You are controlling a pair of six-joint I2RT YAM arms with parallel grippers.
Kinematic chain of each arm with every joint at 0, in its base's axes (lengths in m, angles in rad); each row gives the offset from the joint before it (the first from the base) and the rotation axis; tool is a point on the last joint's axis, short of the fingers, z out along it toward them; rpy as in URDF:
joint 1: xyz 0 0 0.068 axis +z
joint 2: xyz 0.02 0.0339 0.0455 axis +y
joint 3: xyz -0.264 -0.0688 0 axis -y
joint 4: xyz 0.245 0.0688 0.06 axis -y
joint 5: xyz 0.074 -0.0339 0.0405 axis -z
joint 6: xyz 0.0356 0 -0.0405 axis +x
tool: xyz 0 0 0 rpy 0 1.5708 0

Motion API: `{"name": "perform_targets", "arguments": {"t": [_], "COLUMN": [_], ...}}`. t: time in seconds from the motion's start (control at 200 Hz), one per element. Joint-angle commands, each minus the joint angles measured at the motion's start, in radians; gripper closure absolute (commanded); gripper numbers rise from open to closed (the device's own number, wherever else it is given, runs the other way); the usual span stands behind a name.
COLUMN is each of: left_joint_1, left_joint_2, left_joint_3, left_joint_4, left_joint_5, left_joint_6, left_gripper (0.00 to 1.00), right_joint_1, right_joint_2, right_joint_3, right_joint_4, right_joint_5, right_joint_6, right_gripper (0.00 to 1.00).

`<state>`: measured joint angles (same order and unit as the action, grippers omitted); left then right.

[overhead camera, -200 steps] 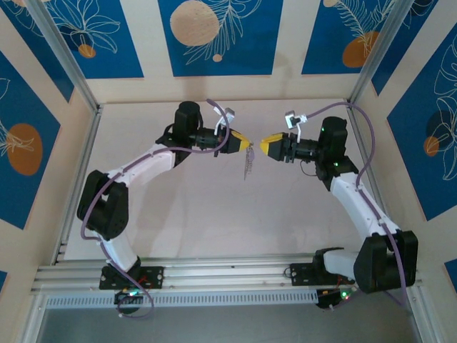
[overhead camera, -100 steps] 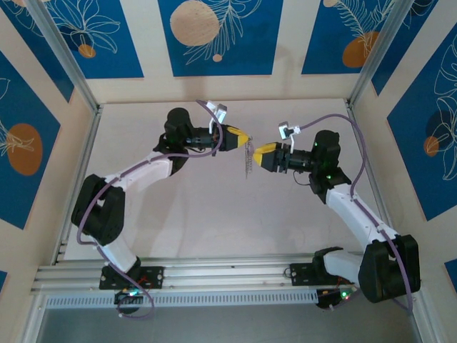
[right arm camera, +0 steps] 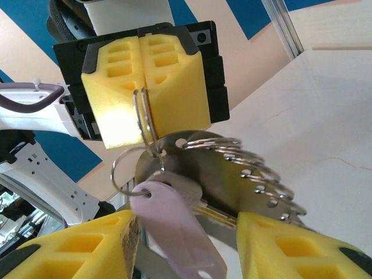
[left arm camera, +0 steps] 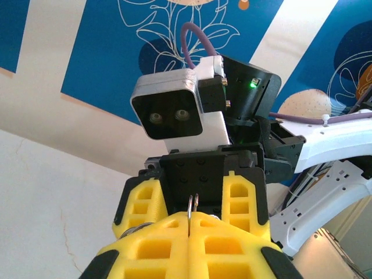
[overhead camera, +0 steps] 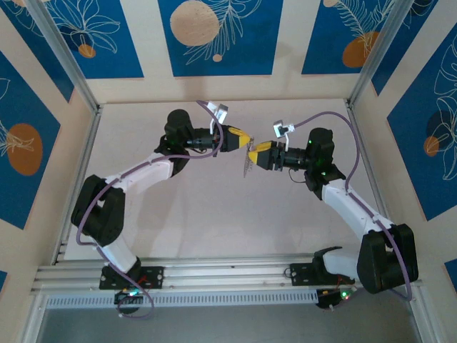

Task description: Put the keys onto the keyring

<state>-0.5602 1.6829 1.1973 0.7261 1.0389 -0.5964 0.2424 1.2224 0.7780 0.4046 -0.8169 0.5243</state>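
Above the middle of the desk (overhead camera: 214, 214), toward its far side, the two arms meet tip to tip. The left end effector (overhead camera: 240, 138) is clamped shut on the keyring (overhead camera: 248, 164). In the right wrist view its yellow fingers (right arm camera: 116, 87) press together with the thin loop (right arm camera: 142, 116) standing out of the seam between them, and the bunch hangs below. In the left wrist view only a sliver of the ring's edge (left arm camera: 192, 208) rises from its closed pads (left arm camera: 151, 250).

The right end effector (overhead camera: 257, 152) faces it with its jaws spread apart. From the left wrist, its two fingers (left arm camera: 145, 200) flank the ring's edge on either side.

The lilac key (right arm camera: 174, 226) tag lies in the gap between the right fingers (right arm camera: 290, 250). It sits closer to the finger on the left of that view, and I cannot tell whether it touches. A silver key shows behind it, its blade running out to the right. A metal plate edged with wire rings spreads out to the right behind it. A small split ring (right arm camera: 123, 171) hangs beside the lilac tag. Whether the key is threaded on anything cannot be made out.
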Motion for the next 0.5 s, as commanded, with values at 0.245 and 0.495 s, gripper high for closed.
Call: {"name": "perform_targets", "arguments": {"t": [0.245, 0.495], "left_joint_1": [-0.014, -0.014], "left_joint_2": [-0.032, -0.051], "left_joint_3": [-0.004, -0.028], "left_joint_4": [0.065, 0.075], "left_joint_5": [-0.001, -0.065], "left_joint_6": [-0.004, 0.018], "left_gripper": [1.0, 1.0], "right_joint_1": [-0.004, -0.002], "right_joint_2": [-0.007, -0.033], "right_joint_3": [0.023, 0.005], "right_joint_4": [0.005, -0.026], "right_joint_5": [0.01, 0.006], "right_joint_6": [-0.016, -0.029], "right_gripper": [0.67, 0.89]}}
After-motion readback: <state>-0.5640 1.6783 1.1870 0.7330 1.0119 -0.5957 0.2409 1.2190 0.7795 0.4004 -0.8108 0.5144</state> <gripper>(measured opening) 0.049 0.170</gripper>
